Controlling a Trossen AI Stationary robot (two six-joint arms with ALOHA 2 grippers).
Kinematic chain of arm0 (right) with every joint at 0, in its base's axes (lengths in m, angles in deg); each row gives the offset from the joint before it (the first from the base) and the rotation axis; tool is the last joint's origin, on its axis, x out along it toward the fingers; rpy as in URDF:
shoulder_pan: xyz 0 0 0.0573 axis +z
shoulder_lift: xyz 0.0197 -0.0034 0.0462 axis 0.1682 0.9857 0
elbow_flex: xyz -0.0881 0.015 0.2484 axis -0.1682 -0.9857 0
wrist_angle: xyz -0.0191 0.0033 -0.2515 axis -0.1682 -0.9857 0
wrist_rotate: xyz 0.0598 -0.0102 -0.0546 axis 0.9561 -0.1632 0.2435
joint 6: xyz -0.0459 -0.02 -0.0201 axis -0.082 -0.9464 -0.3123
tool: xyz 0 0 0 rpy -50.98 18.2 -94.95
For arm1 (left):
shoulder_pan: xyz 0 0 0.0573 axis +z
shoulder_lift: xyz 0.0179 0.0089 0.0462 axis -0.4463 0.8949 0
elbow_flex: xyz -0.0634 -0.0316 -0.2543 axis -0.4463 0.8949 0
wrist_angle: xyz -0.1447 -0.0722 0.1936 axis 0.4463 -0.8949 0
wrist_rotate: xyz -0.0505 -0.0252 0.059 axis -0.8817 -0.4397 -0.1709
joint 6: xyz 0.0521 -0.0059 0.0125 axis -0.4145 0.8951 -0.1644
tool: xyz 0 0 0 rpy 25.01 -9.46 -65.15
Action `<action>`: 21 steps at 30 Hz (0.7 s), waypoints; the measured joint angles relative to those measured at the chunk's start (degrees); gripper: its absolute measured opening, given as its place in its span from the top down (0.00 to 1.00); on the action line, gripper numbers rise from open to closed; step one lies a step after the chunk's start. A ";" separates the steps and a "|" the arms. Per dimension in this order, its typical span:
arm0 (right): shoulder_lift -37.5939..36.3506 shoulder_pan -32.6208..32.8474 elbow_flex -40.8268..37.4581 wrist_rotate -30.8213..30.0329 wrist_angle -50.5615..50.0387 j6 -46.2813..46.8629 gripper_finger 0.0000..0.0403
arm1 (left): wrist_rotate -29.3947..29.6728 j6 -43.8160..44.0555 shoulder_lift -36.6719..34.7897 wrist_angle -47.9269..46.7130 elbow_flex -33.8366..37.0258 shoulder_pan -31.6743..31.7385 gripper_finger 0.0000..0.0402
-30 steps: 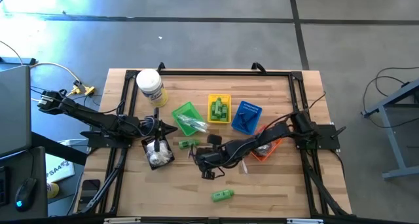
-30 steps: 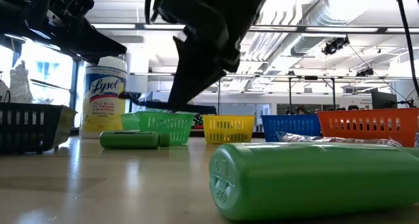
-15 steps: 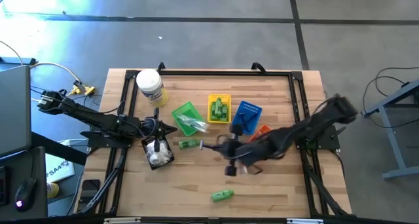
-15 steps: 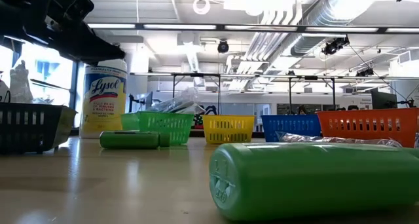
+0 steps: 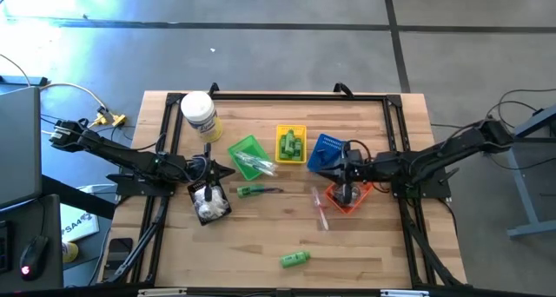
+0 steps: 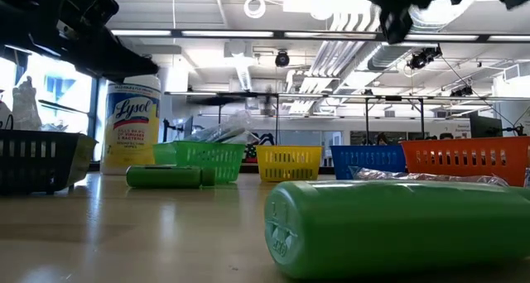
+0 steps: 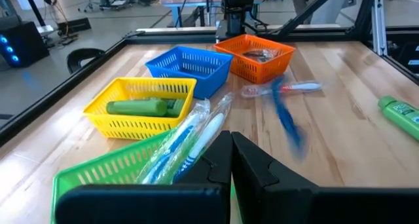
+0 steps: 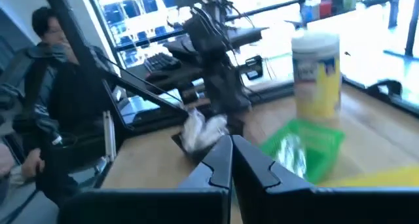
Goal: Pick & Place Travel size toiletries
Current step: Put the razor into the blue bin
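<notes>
- Over the orange plastic basket (image 5: pixel 350 199), right gripper (image 5: pixel 347 194) had swung back from mid-surface, jaws closed, seemingly empty.
- Left gripper (image 5: pixel 208 195), jaws closed, stayed over the black basket (image 5: pixel 211 203).
- Green bottle (image 5: pixel 295 260) remained unsorted.

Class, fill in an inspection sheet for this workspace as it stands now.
Surface: wooden table with black frame rails.
Job's things: green bottle lying loose, apart from the baskets; second green bottle mid-table; wrapped stick beside the orange basket; more bottles in the yellow basket.
Clutter: white jar at a table corner.
Grippers: left pincer shut, over the black basket; right pincer shut, over the orange basket.
Cables: cables off the table's left side.
Surroundings: seated person beyond the table.
</notes>
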 joint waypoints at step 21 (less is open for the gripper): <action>-3.33 -3.50 -20.20 10.18 27.54 -3.64 0.99 | -5.53 7.73 14.50 -13.62 -13.19 -0.01 1.00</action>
